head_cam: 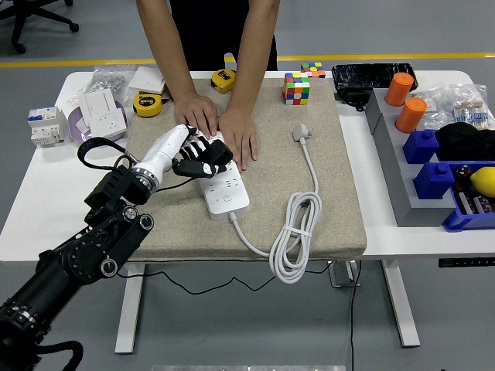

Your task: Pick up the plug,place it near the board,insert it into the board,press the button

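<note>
A white power strip (225,185) lies on the beige mat (332,193), its round button (227,199) at the near end. My left hand (203,160) hovers over the strip's middle, black fingers curled around a small plug that is mostly hidden inside the grasp. A person at the far side presses both hands (238,135) flat on the strip's far end, holding it down. The strip's own white cable (294,232) coils at the mat's near edge and ends in a white plug (301,133). My right arm is out of view.
Two yellow tape measures (147,103) and a purple dish with a white socket (99,116) lie at the far left. A colour cube (296,88) sits at the mat's far edge. Blue bins (433,162) and orange cylinders (410,114) stand at the right.
</note>
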